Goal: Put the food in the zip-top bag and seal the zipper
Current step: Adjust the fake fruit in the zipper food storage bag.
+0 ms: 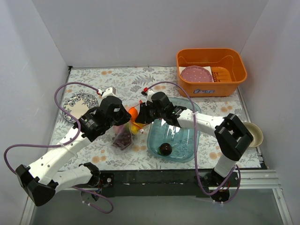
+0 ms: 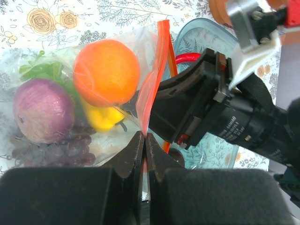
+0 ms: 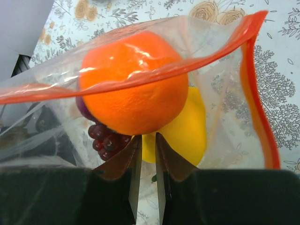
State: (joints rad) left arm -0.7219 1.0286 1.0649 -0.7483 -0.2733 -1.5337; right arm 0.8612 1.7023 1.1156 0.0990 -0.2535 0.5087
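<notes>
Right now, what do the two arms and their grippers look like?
Both the left arm and the right arm have white links with bulky black joints. A thin purple cable runs along each, ending in a red plug. The left gripper and right gripper have black bodies and dark tapered fingers. Small white lettering marks the right wrist.

SURFACE: floral-print table (image 1: 154, 77) in front of me | FAR RIGHT: orange basin (image 1: 234, 82) | LEFT: patterned plate (image 1: 89, 97) | CENTRE: clear blue tray (image 1: 187, 140), zip-top bag (image 1: 123, 139) just left of it | RIGHT EDGE: cream dish (image 1: 257, 133)
</notes>
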